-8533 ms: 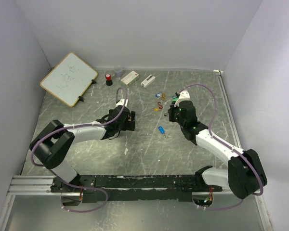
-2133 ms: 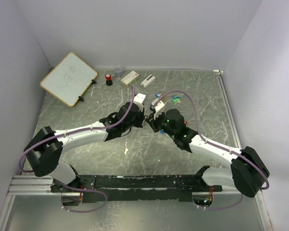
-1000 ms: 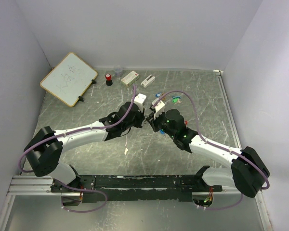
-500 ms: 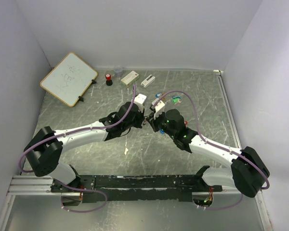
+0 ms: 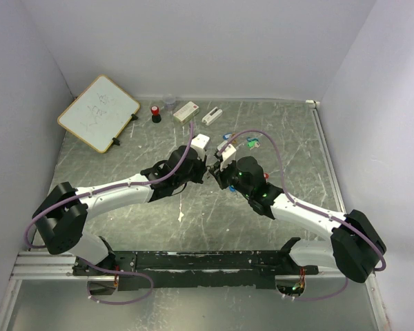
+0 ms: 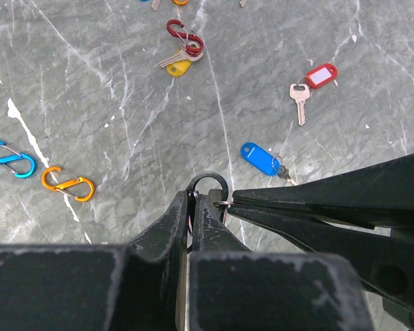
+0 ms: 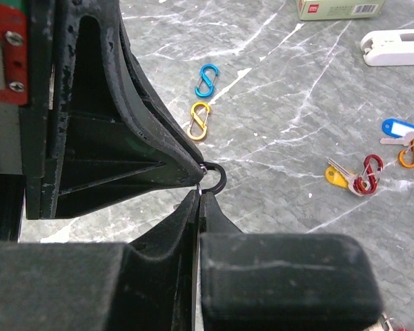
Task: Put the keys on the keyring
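Observation:
A black keyring is pinched in my left gripper, which is shut on it above the table; only its top loop shows. My right gripper is shut too, its tips meeting the keyring. Its fingers reach in from the right and pinch a small silver ring; no key or tag shows on it. On the table lie a blue-tagged key, a red-tagged key and a yellow-tagged key. In the top view both grippers meet at mid-table.
Loose S-shaped clips lie nearby: blue and orange. At the back stand a whiteboard, a red-and-black cap, a clear cup, a white box and a white block. Green-tagged key.
Since the oldest frame both arms have swung in from apart and met tip to tip at mid-table. Over the last second nothing has visibly moved.

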Controlling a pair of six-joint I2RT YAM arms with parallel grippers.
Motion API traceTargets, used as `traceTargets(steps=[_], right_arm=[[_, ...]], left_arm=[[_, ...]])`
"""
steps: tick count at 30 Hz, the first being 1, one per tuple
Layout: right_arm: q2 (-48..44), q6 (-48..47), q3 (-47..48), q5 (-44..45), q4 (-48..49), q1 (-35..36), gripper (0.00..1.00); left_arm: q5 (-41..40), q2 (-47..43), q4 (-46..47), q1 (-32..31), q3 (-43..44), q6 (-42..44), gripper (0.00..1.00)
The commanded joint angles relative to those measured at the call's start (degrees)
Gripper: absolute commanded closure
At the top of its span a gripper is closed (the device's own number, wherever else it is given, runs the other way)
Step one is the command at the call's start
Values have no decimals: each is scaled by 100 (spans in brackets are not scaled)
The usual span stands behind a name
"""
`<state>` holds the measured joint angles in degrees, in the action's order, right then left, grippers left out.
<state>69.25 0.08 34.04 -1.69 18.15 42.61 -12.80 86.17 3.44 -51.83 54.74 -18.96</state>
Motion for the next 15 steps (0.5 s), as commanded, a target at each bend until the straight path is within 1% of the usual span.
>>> traceTargets(steps=[1, 15], right_arm=[[3, -38, -27, 64, 99, 46, 100], [29, -43, -17, 75, 100, 46, 100]], left_arm=[[113, -145, -2, 37, 62, 59, 93], [146, -126, 7, 40, 72, 55, 93]])
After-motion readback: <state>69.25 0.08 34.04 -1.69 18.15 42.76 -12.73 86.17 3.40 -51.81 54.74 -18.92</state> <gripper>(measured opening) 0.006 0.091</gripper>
